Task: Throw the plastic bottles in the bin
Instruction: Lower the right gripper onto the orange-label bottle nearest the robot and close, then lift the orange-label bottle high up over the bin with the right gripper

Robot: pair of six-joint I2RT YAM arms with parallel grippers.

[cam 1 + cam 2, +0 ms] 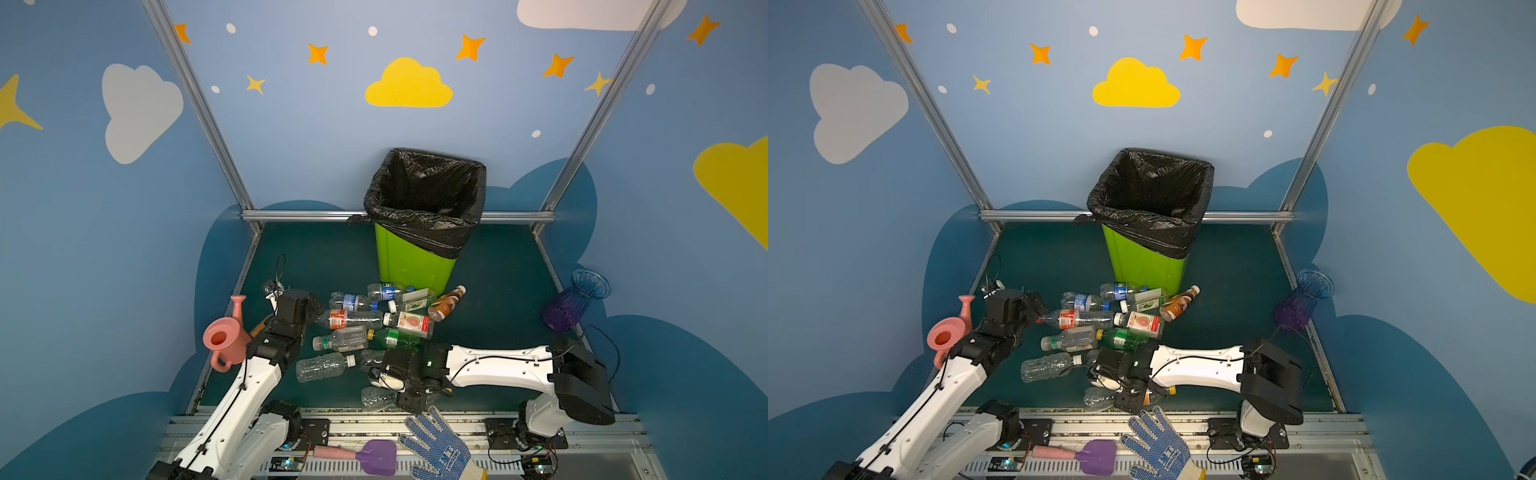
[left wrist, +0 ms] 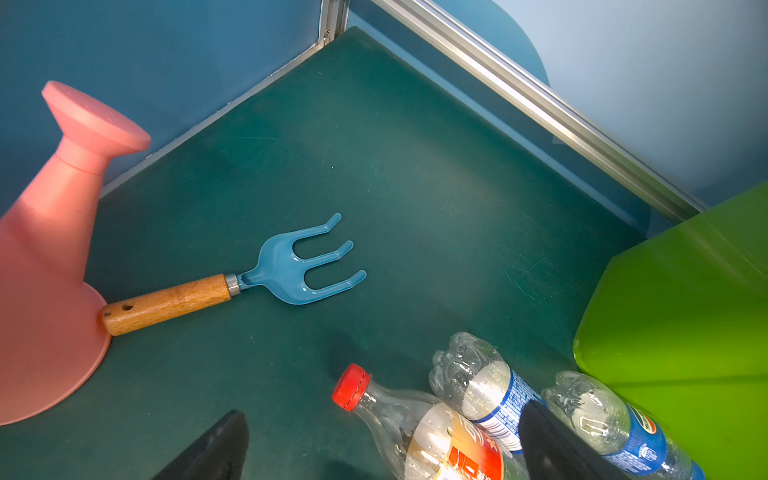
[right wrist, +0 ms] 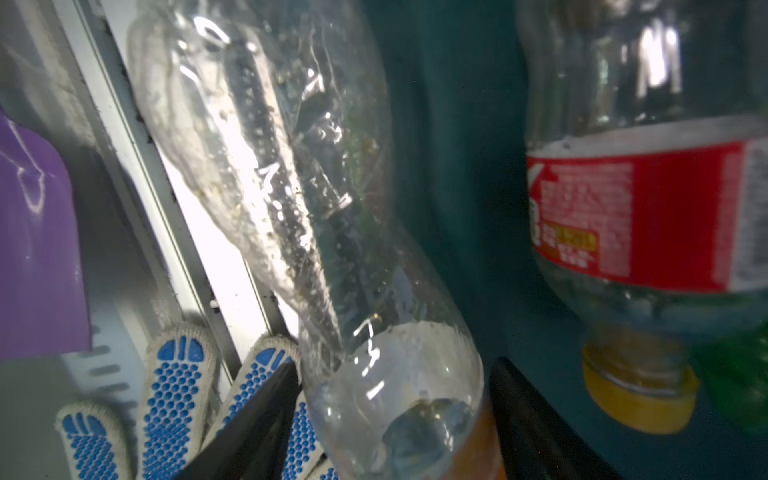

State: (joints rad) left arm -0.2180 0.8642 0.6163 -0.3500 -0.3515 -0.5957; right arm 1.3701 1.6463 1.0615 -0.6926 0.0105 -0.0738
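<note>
Two arms flank a scatter of plastic bottles lying on the dark green mat in front of the lime-green bin. The bin stands upright at the back, its black bag folded over the rim.

At the mat's near edge, the right gripper points down at a crushed clear bottle. That bottle lies along the metal rail, just beside a blue-dotted glove. The gripper's dark fingers stand on either side of the bottle's orange-banded end, set at a middling width. Whether they press the bottle cannot be told. A red-labelled bottle with a yellow cap lies close by.

On the left of the pile, the left gripper hangs with jaws spread wide and nothing in them. A red-capped bottle lies before it, cap just ahead of the fingertips and body between them in the wrist view. Two blue-labelled bottles lie alongside, near the bin's foot.

Apart from the pile, a blue hand rake touches a pink watering can with its wooden handle.
</note>
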